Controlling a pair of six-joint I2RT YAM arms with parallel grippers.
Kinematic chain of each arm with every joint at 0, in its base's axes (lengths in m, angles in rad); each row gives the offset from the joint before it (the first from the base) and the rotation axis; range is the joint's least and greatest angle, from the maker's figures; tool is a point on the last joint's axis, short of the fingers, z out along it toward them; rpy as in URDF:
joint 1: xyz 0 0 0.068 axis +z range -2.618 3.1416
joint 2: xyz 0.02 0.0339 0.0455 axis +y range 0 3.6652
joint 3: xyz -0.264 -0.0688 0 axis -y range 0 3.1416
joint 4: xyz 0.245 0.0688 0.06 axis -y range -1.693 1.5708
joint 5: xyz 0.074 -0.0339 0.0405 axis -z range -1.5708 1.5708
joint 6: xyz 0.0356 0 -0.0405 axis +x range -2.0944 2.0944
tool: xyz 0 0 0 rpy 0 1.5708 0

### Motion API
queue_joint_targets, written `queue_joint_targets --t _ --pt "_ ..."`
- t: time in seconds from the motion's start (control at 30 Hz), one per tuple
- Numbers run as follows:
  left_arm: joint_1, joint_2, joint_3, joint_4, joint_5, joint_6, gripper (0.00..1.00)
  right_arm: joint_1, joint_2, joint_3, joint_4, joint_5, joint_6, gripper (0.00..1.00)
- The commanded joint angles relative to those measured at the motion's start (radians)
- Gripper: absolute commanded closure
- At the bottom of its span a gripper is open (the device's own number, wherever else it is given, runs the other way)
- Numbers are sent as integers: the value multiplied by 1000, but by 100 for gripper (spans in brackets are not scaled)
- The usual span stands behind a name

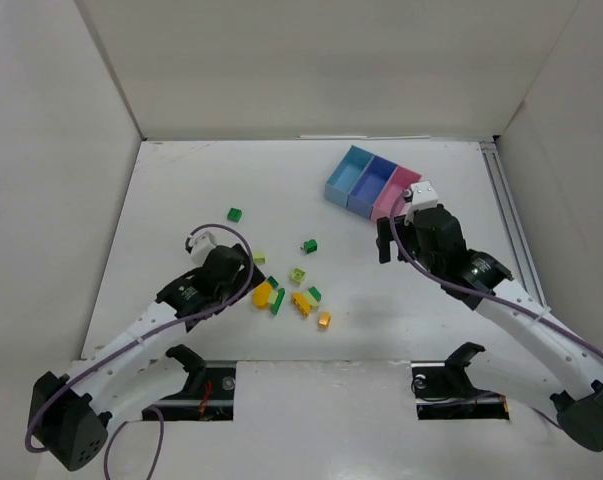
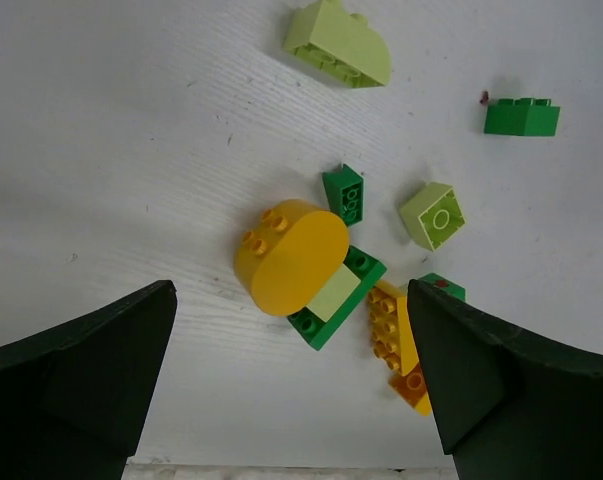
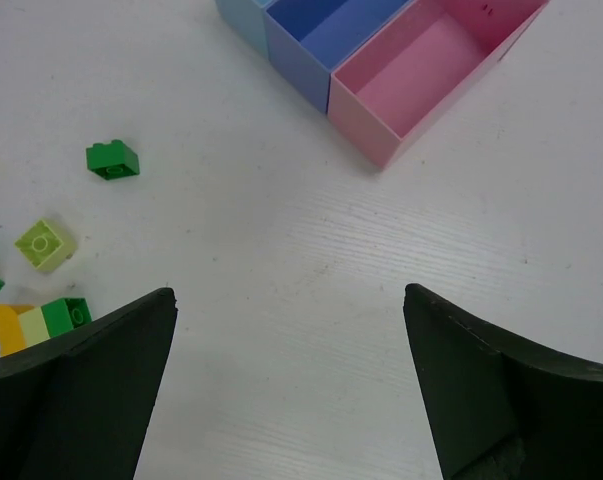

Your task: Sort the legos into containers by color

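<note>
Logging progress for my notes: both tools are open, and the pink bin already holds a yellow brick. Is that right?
Not quite. The pink bin holds no brick; the right wrist view shows its floor bare. The rest stands: the left tool and the right tool are both open.

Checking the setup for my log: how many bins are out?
3, joined in a row at the far right: light blue bin on the left, darker blue bin in the middle, pink bin on the right. None looks hidden.
</note>
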Motion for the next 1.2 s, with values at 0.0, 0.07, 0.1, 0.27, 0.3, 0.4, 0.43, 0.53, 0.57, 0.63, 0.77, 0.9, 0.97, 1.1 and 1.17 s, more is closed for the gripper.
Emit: queue_joint_targets --t 0.0,0.07,0.1,0.27,0.3,0.4,0.43,0.53,0.57,0.63,0.77,0.9,0.97,1.1,1.17 --pt "-7 17 -15 24 11 -66 0 10 15 24 38 12 10 0" --pt "-26 52 -15 24 11 -125 0 10 38 24 29 21 10 0" --pt "-26 69 -15 15 11 -126 0 10 52 24 29 31 10 0" --pt "-112 213 17 -9 -33 -251 0 10 89 24 8 58 20 0" --pt "-121 242 29 -18 -46 -283 0 10 98 24 8 69 29 0" --pt "-146 334 88 -60 -87 -342 0 10 98 33 -12 69 40 0" --pt "-155 348 98 -71 -96 -375 0 10 98 33 -21 83 40 0" --pt "-155 368 111 -71 -107 -399 0 10 89 33 -31 97 40 0" --pt "-155 368 99 -57 -107 -409 0 10 89 33 -31 97 40 0" --pt "-155 359 98 -32 -107 -419 0 10 78 24 -41 106 40 0" --pt "-155 370 89 -32 -128 -461 0 10 78 24 -41 115 40 0" --pt "-155 403 89 -29 -138 -488 0 1 89 24 -51 115 40 0" --pt "-155 434 89 -29 -138 -497 3 0 98 24 -51 115 40 0" --pt "-174 488 108 -54 -138 -521 5 0 107 24 -61 115 40 0" --pt "-174 497 108 -65 -138 -537 8 0 107 24 -61 115 40 0"
